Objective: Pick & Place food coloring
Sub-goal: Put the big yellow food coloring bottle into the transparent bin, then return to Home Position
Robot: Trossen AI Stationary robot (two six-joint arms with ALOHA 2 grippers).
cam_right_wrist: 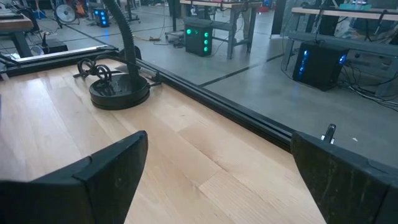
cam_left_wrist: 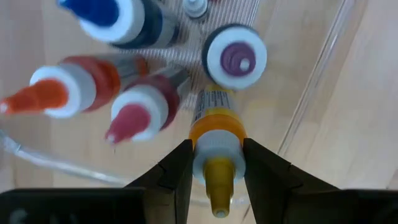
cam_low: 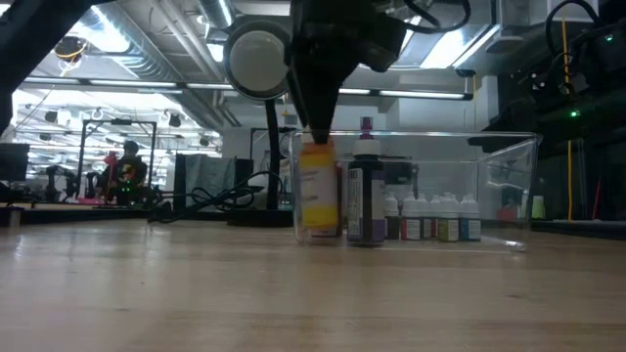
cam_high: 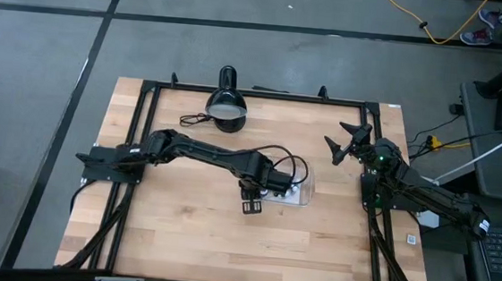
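Observation:
A clear plastic tray (cam_high: 306,195) (cam_low: 509,186) sits mid-table and holds the food coloring bottles. In the left wrist view I see bottles with yellow (cam_left_wrist: 216,124), purple (cam_left_wrist: 235,58), red (cam_left_wrist: 142,112), orange (cam_left_wrist: 68,93) and blue (cam_left_wrist: 118,17) tops. The low view shows the yellow bottle (cam_low: 318,191) upright at one end of the tray, beside a dark purple-topped one (cam_low: 365,191). A row of tiny pale bottles (cam_low: 430,217) stands on the tray floor. My left gripper (cam_left_wrist: 216,149) (cam_low: 318,132) reaches down into the tray, shut on the yellow bottle. My right gripper (cam_high: 345,139) (cam_right_wrist: 217,180) hovers open near the table's right edge. My left gripper pinches the yellow bottle by its white cap collar (cam_left_wrist: 216,155) between the two fingers (cam_left_wrist: 180,165), coming from above and pointing down. The yellow nozzle tip (cam_left_wrist: 217,190) sticks up between them. The bottle stays upright inside the tray; whether its base is off the tray floor I cannot tell.
A black desk lamp (cam_high: 227,103) (cam_low: 256,59) stands at the far edge with its cord (cam_high: 194,118) on the wood; its base (cam_right_wrist: 118,92) shows in the right wrist view. A black metal frame (cam_high: 142,150) borders the table. Bare wood lies on the near side of the tray.

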